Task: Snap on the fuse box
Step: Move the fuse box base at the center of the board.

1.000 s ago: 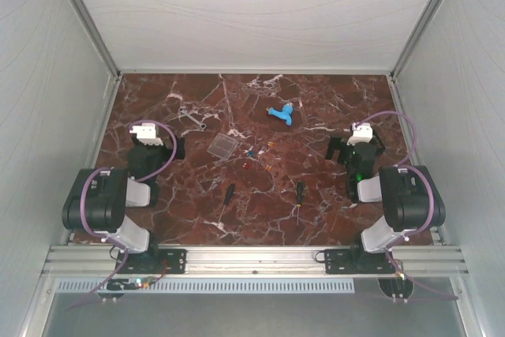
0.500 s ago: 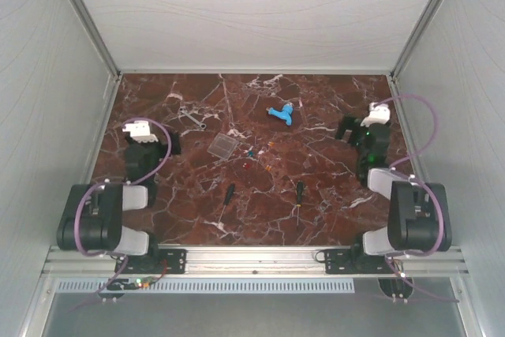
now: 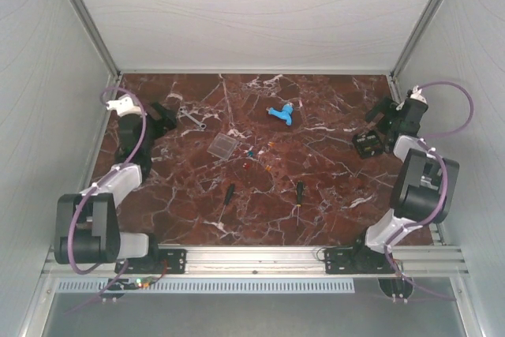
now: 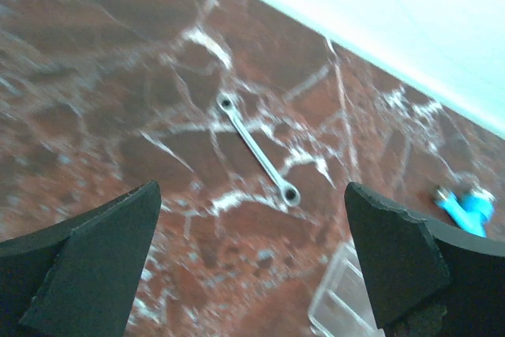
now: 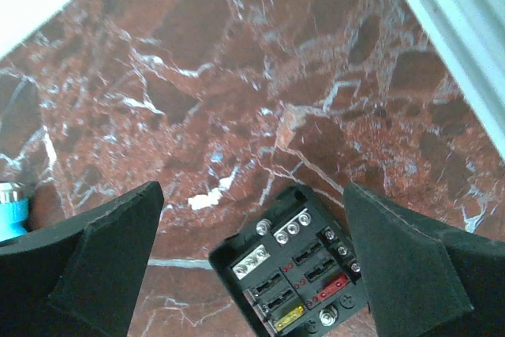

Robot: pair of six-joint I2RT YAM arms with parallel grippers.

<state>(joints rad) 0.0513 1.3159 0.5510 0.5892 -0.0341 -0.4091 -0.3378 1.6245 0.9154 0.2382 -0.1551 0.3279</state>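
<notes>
**Fuse box tray at the right edge, lid apart in the middle**

The table point(image 3: 316, 195) is a glossy slab that looks like red-brown marble with white veins, closed in by pale, smooth walls. Both arms reach to the far corners of it. The left gripper point(image 3: 164, 113) stands with its jaws spread wide and nothing between them; its fingers point(image 4: 95, 266) are black, matte and wedge-shaped. The right gripper point(image 3: 382, 117) is also wide open and holds nothing.

The fuse box tray point(image 5: 296, 282) is a small black square of plastic. It lies flat near the right edge of the table, just beside the right gripper, and in the right wrist view it shows low between the two fingers without touching them. It is uncovered: silver screw heads, dark slots, one red fuse and one yellow fuse are visible.

Its clear lid point(image 3: 223, 146), square and glassy, lies near the middle of the table, well apart from the tray.

Two black-handled screwdrivers point(image 3: 229, 193) lie nearer the arm bases. A thin silver wrench point(image 4: 259, 147) lies left of the lid, a blue plastic piece point(image 3: 282, 114) lies farther back, and a few tiny coloured fuses point(image 3: 256, 155) lie loose just beside the lid.
</notes>
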